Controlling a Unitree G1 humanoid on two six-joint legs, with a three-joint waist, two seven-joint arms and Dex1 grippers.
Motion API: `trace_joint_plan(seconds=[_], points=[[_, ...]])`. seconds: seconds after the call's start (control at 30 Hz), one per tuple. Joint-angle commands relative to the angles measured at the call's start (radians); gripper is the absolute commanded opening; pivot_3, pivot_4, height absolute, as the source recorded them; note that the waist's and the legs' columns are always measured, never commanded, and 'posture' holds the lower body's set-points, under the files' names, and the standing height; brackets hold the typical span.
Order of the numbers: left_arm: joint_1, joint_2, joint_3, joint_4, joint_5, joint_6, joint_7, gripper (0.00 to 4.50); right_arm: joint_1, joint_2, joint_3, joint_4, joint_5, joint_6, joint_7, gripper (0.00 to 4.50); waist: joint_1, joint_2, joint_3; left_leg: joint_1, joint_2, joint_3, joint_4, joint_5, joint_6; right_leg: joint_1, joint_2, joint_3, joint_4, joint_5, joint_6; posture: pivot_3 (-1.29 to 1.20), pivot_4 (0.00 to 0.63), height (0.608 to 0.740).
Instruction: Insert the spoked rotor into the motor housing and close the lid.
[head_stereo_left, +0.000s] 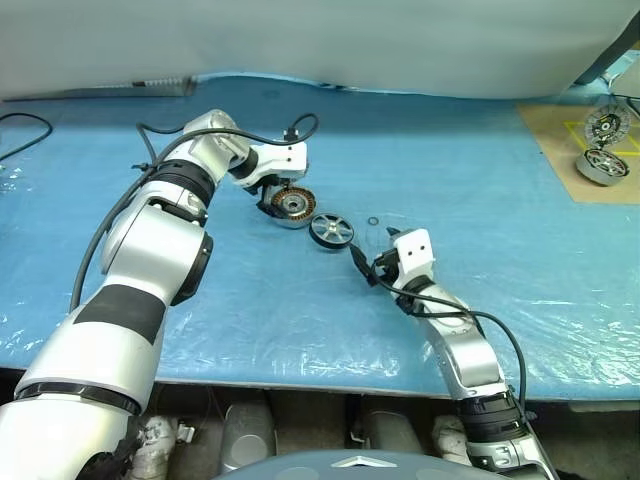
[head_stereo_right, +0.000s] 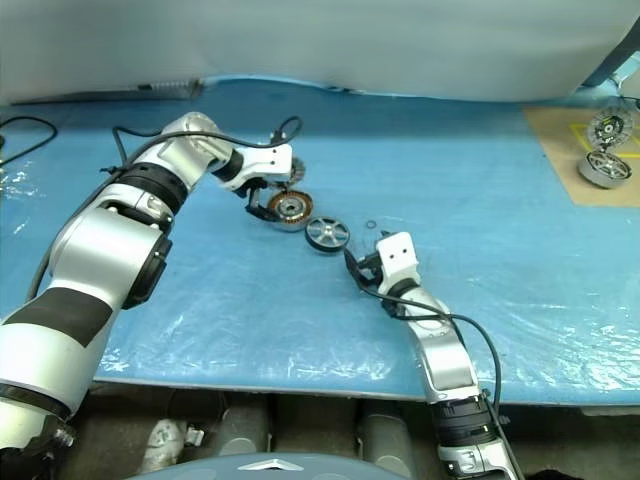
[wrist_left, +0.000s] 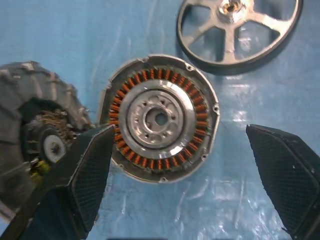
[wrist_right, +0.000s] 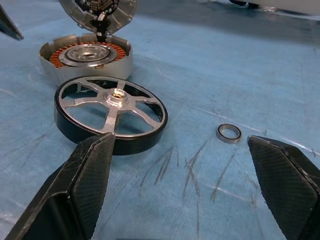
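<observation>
Lying flat on the desk (head_stereo_left: 480, 330) just beside the housing (head_stereo_left: 292, 205), rotor (head_stereo_left: 331, 230) awaits insertion; lid (wrist_left: 35, 130) propped behind housing; left gripper (wrist_left: 180, 165) wide above housing, right gripper (wrist_right: 185, 190) wide, facing rotor.

Silver arms w/ black joint bands, black cables, white wrists, black textured claw fingers (wrist_left: 85, 175).

Spoked rotor (head_stereo_left: 331, 230) lies flat beside motor housing (head_stereo_left: 292, 205); left fingers (head_stereo_left: 268, 195) above housing.

The spoked rotor (head_stereo_left: 331, 230) lies just beside the motor housing (head_stereo_left: 292, 205); open blue mat (head_stereo_left: 480, 180) surrounds both, a small ring (wrist_right: 229, 133) nearby.
</observation>
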Motion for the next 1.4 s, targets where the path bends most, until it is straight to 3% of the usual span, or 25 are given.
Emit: trace_joint_plan(seconds=[0.03, 0.6, 1.4], points=[[-0.056, -0.016, -0.032, -0.004, 0.039, 0.049, 0.009, 4.45, 0.000, -0.025, -0.004, -0.037, 0.015, 0.001, 0.039, 4.50, 0.001, -0.001, 0.002, 0.000, 0.000, 0.000, 0.000, 0.000, 0.000, 0.000, 0.000, 0.000, 0.000, 0.000, 0.000, 0.00, 0.150, 0.740], [-0.070, -0.107, -0.092, 0.003, 0.114, 0.134, 0.026, 4.45, 0.058, -0.038, 0.002, -0.103, 0.010, 0.020, 0.052, 4.50, 0.001, -0.001, 0.006, -0.001, 0.000, 0.000, 0.001, 0.000, 0.000, 0.000, 0.000, 0.000, 0.000, 0.000, 0.000, 0.00, 0.150, 0.740], [-0.014, -0.123, -0.140, 0.008, 0.163, 0.163, 0.037, 4.45, 0.081, -0.052, 0.001, -0.138, 0.010, 0.043, 0.050, 4.50, 0.002, -0.001, 0.007, -0.001, 0.000, 0.000, 0.001, 0.000, 0.000, 0.000, 0.000, 0.000, -0.001, 0.000, 0.000, 0.00, 0.150, 0.740]])
